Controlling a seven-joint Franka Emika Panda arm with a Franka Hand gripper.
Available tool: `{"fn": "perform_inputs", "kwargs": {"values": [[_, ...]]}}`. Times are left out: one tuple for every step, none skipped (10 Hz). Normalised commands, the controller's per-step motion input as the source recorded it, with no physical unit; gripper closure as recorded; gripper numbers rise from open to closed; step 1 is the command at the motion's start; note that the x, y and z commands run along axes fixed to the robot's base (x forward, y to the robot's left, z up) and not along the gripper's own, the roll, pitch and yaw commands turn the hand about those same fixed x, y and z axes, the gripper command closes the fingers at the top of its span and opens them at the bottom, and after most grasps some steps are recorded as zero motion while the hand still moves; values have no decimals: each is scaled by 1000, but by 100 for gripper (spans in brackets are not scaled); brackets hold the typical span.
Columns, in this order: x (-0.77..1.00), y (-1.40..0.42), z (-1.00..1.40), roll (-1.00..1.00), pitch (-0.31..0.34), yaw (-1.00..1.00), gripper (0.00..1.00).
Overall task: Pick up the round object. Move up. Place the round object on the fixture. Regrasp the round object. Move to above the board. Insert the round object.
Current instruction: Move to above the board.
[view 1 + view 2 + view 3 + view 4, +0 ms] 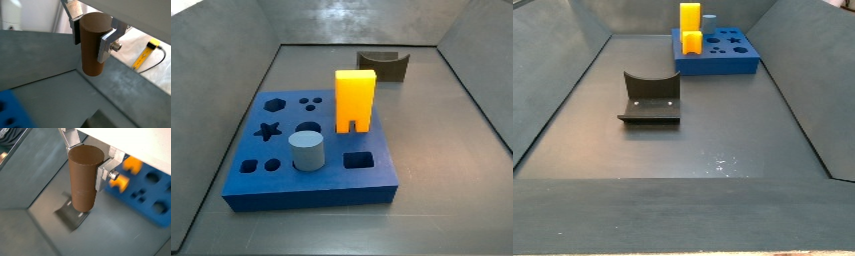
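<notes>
While the hand (pixel 93 41) is seen only in both wrist views, it is closed on the round object (pixel 93 45), a brown peg that hangs upright between the two silver fingers (pixel 107 45). The fingers press on its upper part, and most of its length reaches down below them. In a wrist view the peg (pixel 84 178) is lifted above the grey floor (pixel 127 233), not touching it, and the fixture (pixel 71 214) lies under its lower end, partly hidden behind it. The board (pixel 150 190) is to one side of the hand, well apart from the peg, with an orange-yellow block (pixel 127 173) standing on it.

In both side views the hand and the peg are out of the picture. The fixture (pixel 382 64) stands on the floor near the back wall, apart from the board (pixel 305 165). On the board stand the tall orange-yellow block (pixel 354 98) and a pale grey-blue cylinder (pixel 306 152). Seen from the opposite end, the fixture (pixel 648 98) is nearer, and the board (pixel 720 52) is behind it.
</notes>
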Motion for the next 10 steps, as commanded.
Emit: {"fn": "perform_inputs", "kwargs": {"values": [[-152,-1000,175,-1000,86,-133,100],[-143,-1000,179,-1000,96,-124,100],[-134,-929,171,-1000,104,-113,100],[-84,-629,124,-1000,112,-102,100],[-33,-311,59,-1000,116,-86,100],[-22,-173,36,-1000,114,-77,100],[-25,-89,31,-1000,106,-66,100],[-29,-40,31,-1000,90,-55,100],[-39,-2,10,-1000,68,-34,100],[-42,13,-1,-1000,33,-29,100]]}}
